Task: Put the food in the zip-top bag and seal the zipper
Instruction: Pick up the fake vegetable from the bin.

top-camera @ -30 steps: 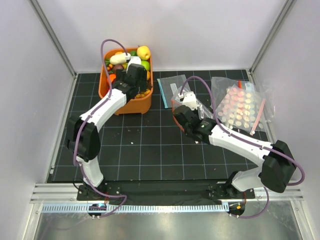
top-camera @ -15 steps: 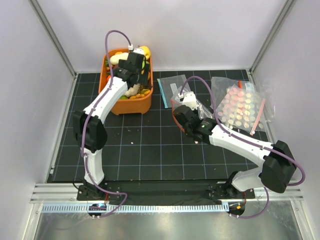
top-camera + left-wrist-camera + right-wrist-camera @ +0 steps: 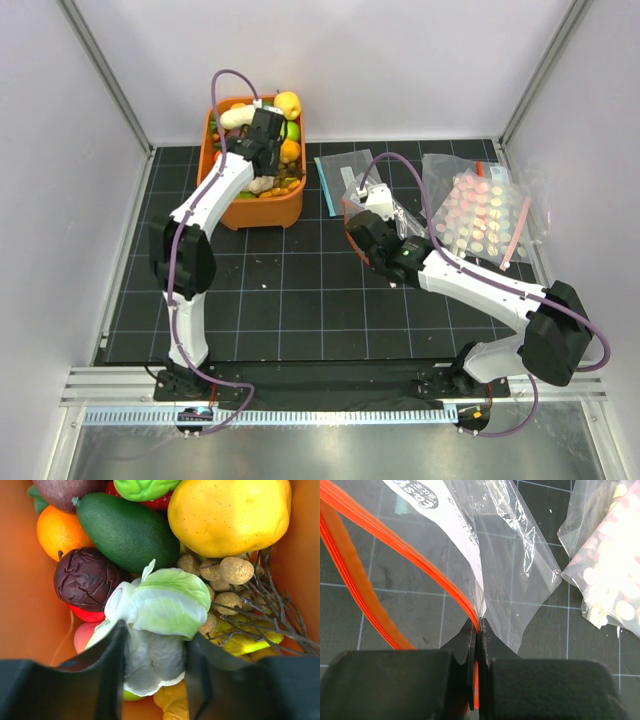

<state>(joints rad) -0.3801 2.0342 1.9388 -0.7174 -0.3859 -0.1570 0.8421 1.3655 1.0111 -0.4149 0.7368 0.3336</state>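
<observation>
The left gripper [image 3: 156, 640] pinches the white-and-green cauliflower [image 3: 170, 600] between its fingers inside the orange bin [image 3: 20, 605], while the right gripper [image 3: 478, 627] clamps narrowly on the zip-top bag [image 3: 510, 585] beside its zipper [image 3: 355, 585].

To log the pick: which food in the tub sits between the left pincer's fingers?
The cauliflower, white with green leaves; the avocado and orange lie beyond the fingers.

The top camera hangs high behind the arms [image 3: 200, 225], looking down over the whole surface [image 3: 300, 290]. The left wrist camera peers down at a slant past the left end effector [image 3: 155, 645], very close on the food [image 3: 165, 600] in the bin [image 3: 20, 605]. The right wrist camera looks past the right end effector [image 3: 479, 630], close on the bag [image 3: 510, 575]. Both spots appear small in the top view.
</observation>
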